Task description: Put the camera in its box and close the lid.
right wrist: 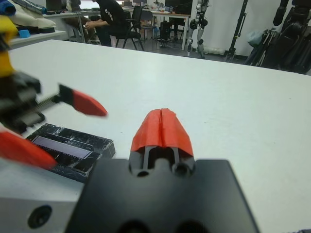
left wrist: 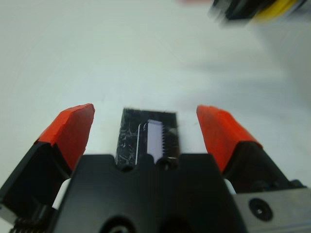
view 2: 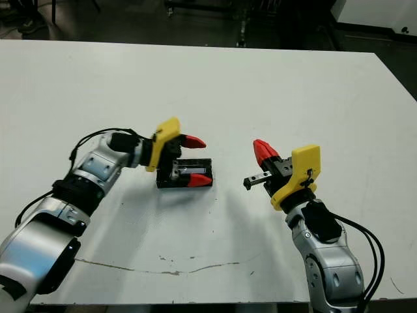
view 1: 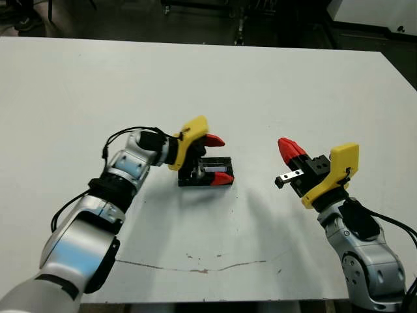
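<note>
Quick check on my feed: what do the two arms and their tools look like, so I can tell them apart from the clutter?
Both arms are silver-grey with black joints and loose black cables. Each ends in a black-bodied tool with a yellow bracket and two red-tipped fingers: left tool, right tool. A small grey metal piece sticks out beside the right one.

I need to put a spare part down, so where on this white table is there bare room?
Bare: the whole far half of the white table, and the strip between the small black box and the shut right gripper. Crowded: around the box, straddled by the open left gripper.
</note>
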### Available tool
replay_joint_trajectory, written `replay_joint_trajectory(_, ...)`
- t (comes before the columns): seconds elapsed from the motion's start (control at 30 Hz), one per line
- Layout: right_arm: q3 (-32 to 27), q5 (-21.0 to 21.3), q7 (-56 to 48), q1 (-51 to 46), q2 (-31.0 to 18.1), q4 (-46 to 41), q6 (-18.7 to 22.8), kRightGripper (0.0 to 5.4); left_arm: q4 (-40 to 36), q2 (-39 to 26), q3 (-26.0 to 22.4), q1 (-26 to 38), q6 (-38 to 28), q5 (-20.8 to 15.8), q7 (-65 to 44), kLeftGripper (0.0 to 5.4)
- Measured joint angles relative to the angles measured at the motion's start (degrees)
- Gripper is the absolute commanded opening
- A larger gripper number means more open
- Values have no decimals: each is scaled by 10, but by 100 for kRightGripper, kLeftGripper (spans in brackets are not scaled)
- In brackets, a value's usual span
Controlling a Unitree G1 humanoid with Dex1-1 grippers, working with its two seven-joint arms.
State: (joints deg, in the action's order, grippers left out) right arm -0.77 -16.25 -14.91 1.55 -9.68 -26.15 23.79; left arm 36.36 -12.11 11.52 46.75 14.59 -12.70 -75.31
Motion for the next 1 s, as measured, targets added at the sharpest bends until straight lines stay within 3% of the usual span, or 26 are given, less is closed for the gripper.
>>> replay_joint_trajectory(0.13, 1, 0, 1, 0, 1, 0, 0, 0, -51, -13, -23, 0, 59, -41, -8, 539)
replay_joint_trajectory(0.33, 2, 1, 1, 0, 1, 2, 0, 0, -89, -14, -35, -11, 98, -69, 2, 539)
replay_joint_trajectory(0.5, 2, 2, 0, 0, 1, 3, -1, 0, -139, -9, -72, -46, 159, -102, 80, 539)
replay_joint_trajectory(0.7, 4, 3, 0, -1, 2, 6, -4, 0, -304, 57, -152, -133, 204, -141, 316, 467)
replay_joint_trajectory(0.87, 6, 6, 0, -1, 3, 11, -13, 0, -402, 81, -148, -174, 210, -136, 432, 393)
replay_joint_trajectory(1.0, 8, 8, 0, -1, 3, 11, -13, 0, -439, 80, -127, -193, 209, -122, 471, 334)
